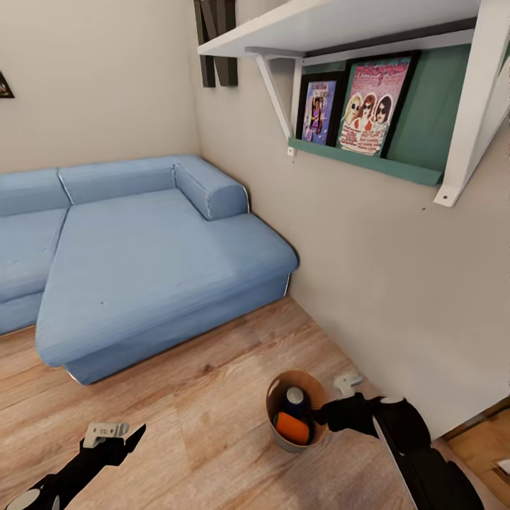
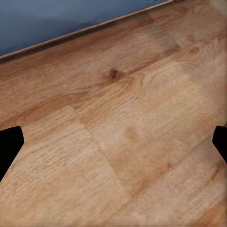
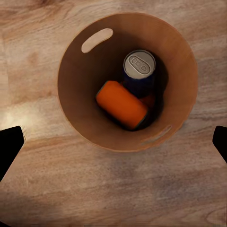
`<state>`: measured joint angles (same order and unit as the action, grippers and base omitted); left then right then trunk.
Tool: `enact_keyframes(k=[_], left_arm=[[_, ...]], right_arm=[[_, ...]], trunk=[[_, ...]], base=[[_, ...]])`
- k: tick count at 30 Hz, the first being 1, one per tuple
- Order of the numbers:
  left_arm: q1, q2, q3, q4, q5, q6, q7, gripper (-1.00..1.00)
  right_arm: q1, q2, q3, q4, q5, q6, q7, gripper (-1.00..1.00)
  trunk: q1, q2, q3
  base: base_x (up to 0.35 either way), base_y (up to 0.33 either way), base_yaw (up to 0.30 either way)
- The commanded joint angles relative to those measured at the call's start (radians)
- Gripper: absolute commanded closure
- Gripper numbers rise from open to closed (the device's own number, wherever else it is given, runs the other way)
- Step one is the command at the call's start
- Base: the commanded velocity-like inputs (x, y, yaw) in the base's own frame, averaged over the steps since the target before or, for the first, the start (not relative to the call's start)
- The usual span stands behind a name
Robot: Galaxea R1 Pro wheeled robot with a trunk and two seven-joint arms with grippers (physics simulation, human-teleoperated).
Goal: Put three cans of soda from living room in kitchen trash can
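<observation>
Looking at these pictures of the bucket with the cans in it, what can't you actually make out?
- Third can: in the right wrist view, the lying orange can and upright blue can hide all but an orange sliver; whether that is another can is unclear.
- Bucket: in the head view, the right gripper covers part of its right edge.
- Sofa: cut off by the head view's left edge.

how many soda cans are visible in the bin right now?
3, all inside the trash can: a dark blue can upright, an orange can lying on its side, and a second orange can mostly hidden beneath them.
</observation>
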<state>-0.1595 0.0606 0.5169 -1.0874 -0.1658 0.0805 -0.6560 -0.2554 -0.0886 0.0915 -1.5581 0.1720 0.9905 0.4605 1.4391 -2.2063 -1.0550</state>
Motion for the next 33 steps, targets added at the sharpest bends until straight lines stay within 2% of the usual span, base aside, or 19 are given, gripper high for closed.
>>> enact_keyframes(k=[1, 8, 19, 20, 21, 28, 33], left_arm=[[0.000, 0.001, 0.000, 0.011, 0.000, -0.013, -0.003, -1.00], [0.000, 0.004, 0.001, 0.038, 0.000, -0.032, -0.005, -1.00], [0.007, 0.008, 0.005, 0.095, 0.002, -0.071, -0.005, -1.00], [0.017, 0.009, 0.005, 0.122, 0.003, -0.091, -0.005, -1.00], [0.031, 0.011, 0.007, 0.185, 0.007, -0.141, -0.006, -1.00], [0.038, 0.037, 0.007, 0.284, 0.009, -0.197, -0.002, -1.00], [0.039, 0.058, 0.008, 0.436, 0.011, -0.279, 0.004, -1.00]], right_arm=[[0.024, -0.001, 0.007, -0.013, 0.001, -0.006, 0.000, -1.00], [0.044, -0.004, 0.016, -0.022, 0.004, -0.022, 0.000, -1.00], [0.179, -0.008, 0.014, -0.023, 0.010, -0.152, 0.005, -1.00], [0.202, -0.010, 0.013, -0.023, 0.011, -0.173, 0.005, -1.00], [0.245, -0.026, 0.012, -0.023, 0.011, -0.222, 0.006, -1.00], [0.329, -0.046, 0.009, -0.017, 0.009, -0.313, 0.006, -1.00], [0.370, -0.049, 0.005, -0.005, 0.006, -0.351, 0.004, -1.00]], trunk=[[-0.004, 0.007, 0.003], [-0.031, 0.056, 0.025], [-0.073, 0.133, 0.060], [-0.077, 0.140, 0.063], [-0.081, 0.147, 0.066], [-0.107, 0.196, 0.088], [-0.127, 0.231, 0.104]], base=[[0.000, 0.000, 0.000], [0.000, 0.000, 0.000], [0.000, 0.000, 0.000], [0.000, 0.000, 0.000], [0.000, 0.000, 0.000], [0.000, 0.000, 0.000], [0.000, 0.000, 0.000]])
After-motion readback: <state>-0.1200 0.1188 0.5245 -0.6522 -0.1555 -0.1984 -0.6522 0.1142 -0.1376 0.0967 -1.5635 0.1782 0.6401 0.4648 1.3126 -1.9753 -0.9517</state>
